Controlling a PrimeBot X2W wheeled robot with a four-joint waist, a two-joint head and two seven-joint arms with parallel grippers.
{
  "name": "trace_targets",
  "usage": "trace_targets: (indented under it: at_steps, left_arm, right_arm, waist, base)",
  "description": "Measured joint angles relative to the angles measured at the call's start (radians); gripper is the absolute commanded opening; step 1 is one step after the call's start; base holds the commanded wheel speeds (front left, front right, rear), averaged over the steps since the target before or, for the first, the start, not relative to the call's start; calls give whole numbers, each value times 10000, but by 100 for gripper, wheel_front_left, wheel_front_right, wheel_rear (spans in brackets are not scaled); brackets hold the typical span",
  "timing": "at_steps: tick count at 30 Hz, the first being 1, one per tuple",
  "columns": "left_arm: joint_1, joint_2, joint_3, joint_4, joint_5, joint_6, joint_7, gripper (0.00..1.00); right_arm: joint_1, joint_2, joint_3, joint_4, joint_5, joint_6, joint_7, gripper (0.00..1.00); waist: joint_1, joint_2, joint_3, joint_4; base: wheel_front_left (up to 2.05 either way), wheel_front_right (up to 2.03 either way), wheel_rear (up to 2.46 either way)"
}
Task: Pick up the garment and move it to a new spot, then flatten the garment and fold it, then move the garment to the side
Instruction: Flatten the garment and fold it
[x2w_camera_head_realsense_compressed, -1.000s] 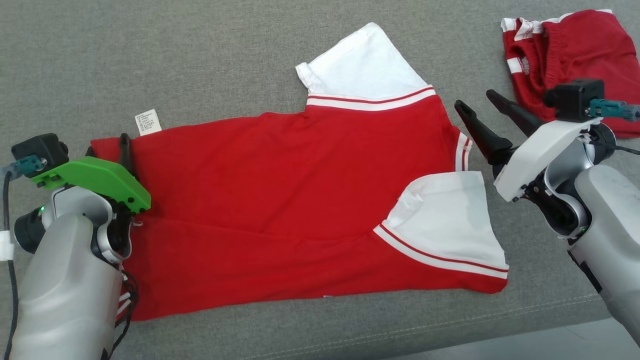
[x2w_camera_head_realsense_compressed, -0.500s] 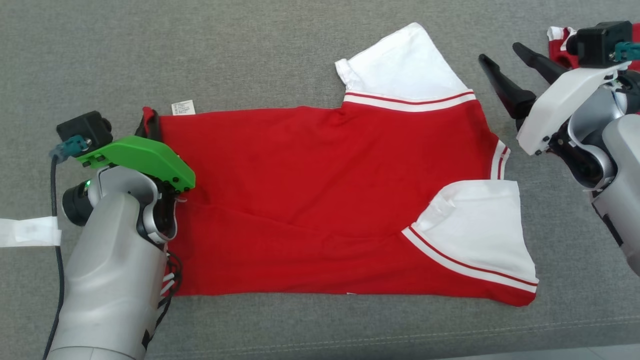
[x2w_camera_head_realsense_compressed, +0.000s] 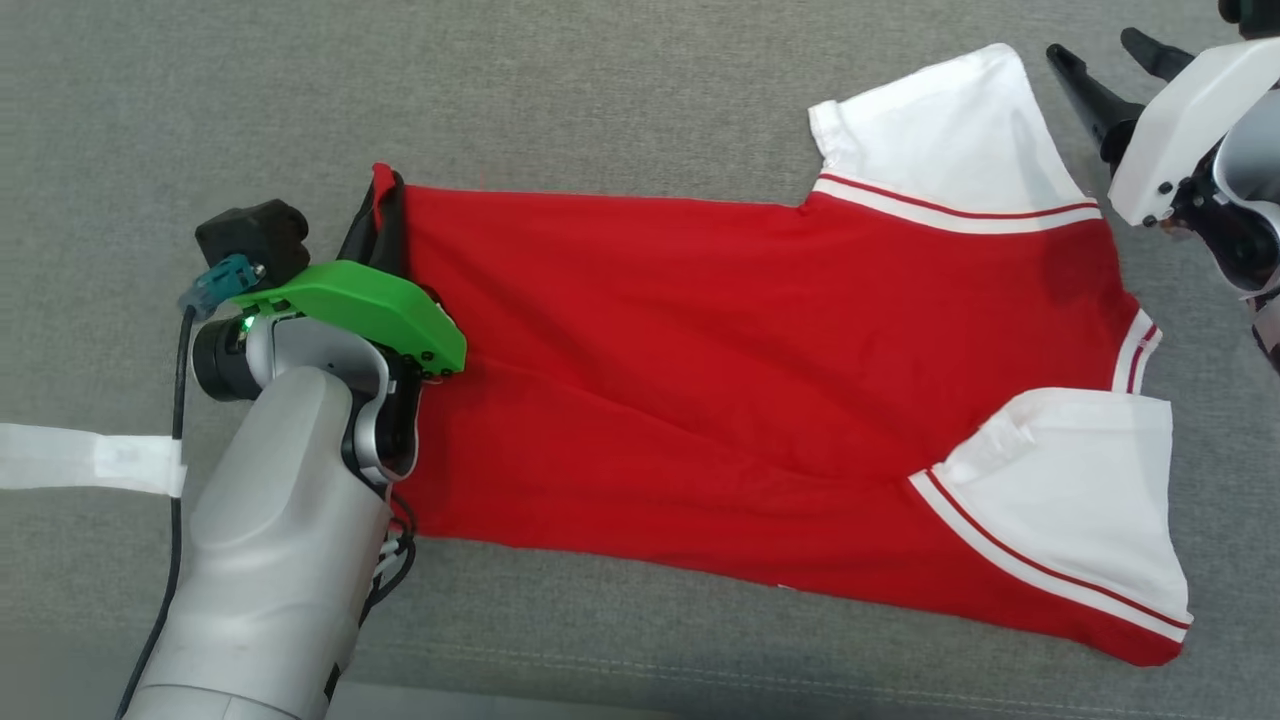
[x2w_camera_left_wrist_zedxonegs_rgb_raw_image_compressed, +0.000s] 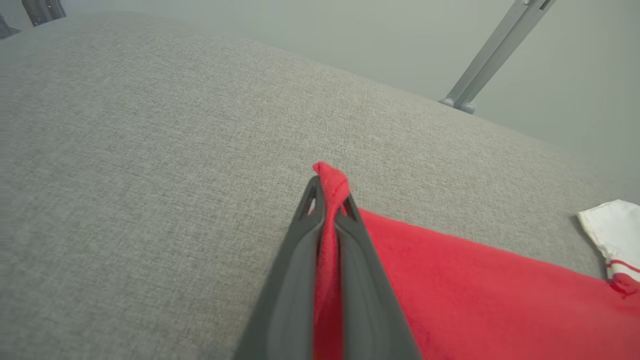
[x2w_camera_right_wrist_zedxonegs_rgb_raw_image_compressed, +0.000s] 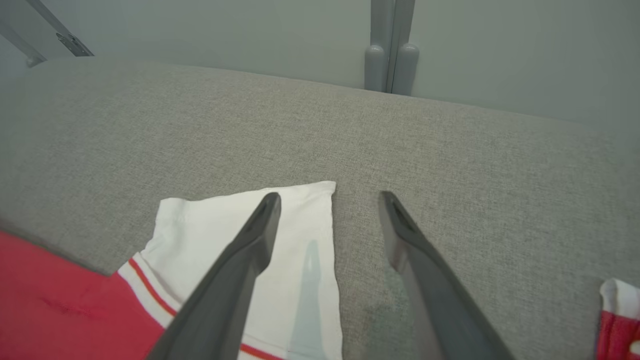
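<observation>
- While my left gripper (x2w_camera_left_wrist_zedxonegs_rgb_raw_image_compressed: 327, 200) pinches tight on the soft red hem (x2w_camera_left_wrist_zedxonegs_rgb_raw_image_compressed: 331, 176), the garment (x2w_camera_head_realsense_compressed: 720, 350) lies flat on nubbly grey cloth (x2w_camera_head_realsense_compressed: 600, 100).
- My right gripper (x2w_camera_right_wrist_zedxonegs_rgb_raw_image_compressed: 328, 196) gapes wide, holding nothing, by a white sleeve (x2w_camera_right_wrist_zedxonegs_rgb_raw_image_compressed: 300, 225).

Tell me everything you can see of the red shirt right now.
The red shirt lies spread nearly flat on the gray cushion. It looks like soft knit, with shallow diagonal creases. Striped bands join the far white sleeve and the near white sleeve to the body, and a striped collar edge shows toward the robot's right. The left pincer is shut on the far hem corner, bunching it. The open right pincer is over the far sleeve's edge, gripping nothing.
</observation>
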Motion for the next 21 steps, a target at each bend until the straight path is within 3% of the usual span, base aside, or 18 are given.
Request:
trace_targets:
  at_steps: [9,21]
  left_arm:
    - [14,31,-938,-740,-1137,-251,-211,0]
    - [15,40,-1659,-1051,-1703,-102,-384,0]
  right_arm:
    - [-586,293,244,734,-186,-159,397,100]
    - [-1196,370,529,1498,-784,-163,228,100]
  waist:
    - [0,0,555,806]
    - [0,0,1090,985]
  base:
    - [0,0,0]
    - [0,0,0]
